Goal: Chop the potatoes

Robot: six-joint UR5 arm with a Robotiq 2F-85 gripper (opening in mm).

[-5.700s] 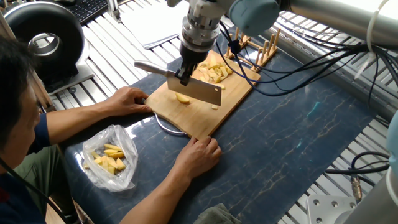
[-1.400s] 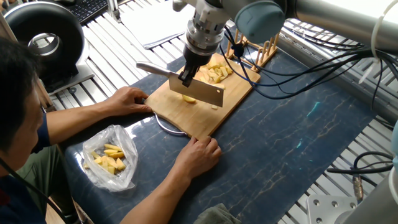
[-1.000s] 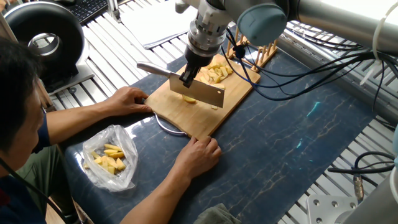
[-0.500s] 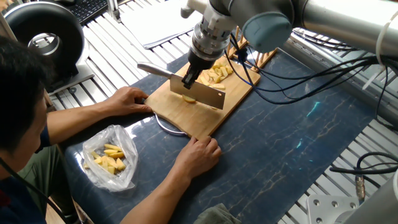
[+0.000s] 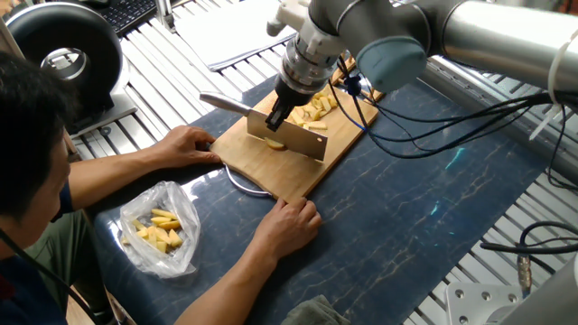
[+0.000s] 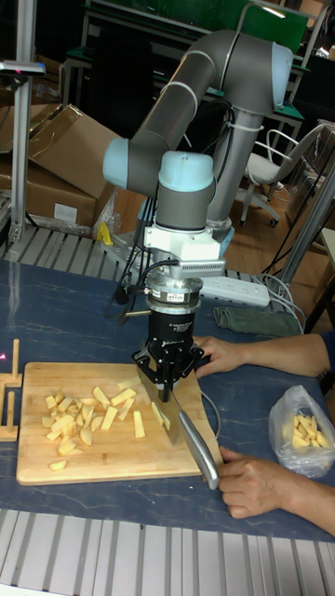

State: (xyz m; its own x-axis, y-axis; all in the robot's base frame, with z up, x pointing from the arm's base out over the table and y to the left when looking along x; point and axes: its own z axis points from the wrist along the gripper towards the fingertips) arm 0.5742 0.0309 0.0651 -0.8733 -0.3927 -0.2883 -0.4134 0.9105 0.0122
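The knife is clamped in the gripper above the cutting board — potatoes are heaped at its far end; a plastic bag of yellow pieces is set well apart.

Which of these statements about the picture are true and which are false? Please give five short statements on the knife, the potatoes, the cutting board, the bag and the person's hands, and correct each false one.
1. The gripper is shut on the cleaver. True.
2. The cleaver blade is over the wooden cutting board. True.
3. All potato pieces lie in one tight stack under the blade. False: most are spread over the board's far part, and one piece lies by the blade.
4. The plastic bag sits on the cutting board. False: it rests on the dark table, near the person.
5. The person's hands are off the board. False: both hands rest at its edges.
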